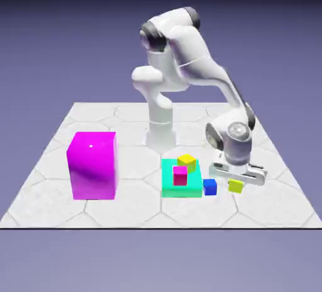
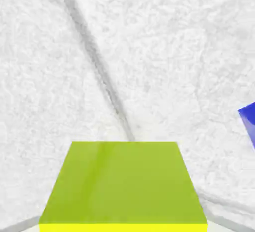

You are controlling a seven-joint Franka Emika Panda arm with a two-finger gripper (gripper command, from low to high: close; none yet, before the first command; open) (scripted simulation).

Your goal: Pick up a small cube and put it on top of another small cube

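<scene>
A small lime-green cube [image 1: 236, 186] hangs just above the table at the exterior view's right, and my gripper [image 1: 237, 183] is shut on it from above. That lime-green cube [image 2: 123, 186] fills the bottom of the hand view and hides both fingertips. A small blue cube [image 1: 209, 187] rests on the table close to the held cube, toward the exterior view's left. Only a corner of the blue cube [image 2: 248, 120] shows at the hand view's right edge.
A flat teal block [image 1: 170, 183] lies left of the blue cube, carrying a small magenta cube [image 1: 180, 175] and a small yellow cube [image 1: 187, 160]. A tall magenta block [image 1: 93, 165] stands at the exterior view's left. The robot's base [image 1: 160, 135] rises behind them.
</scene>
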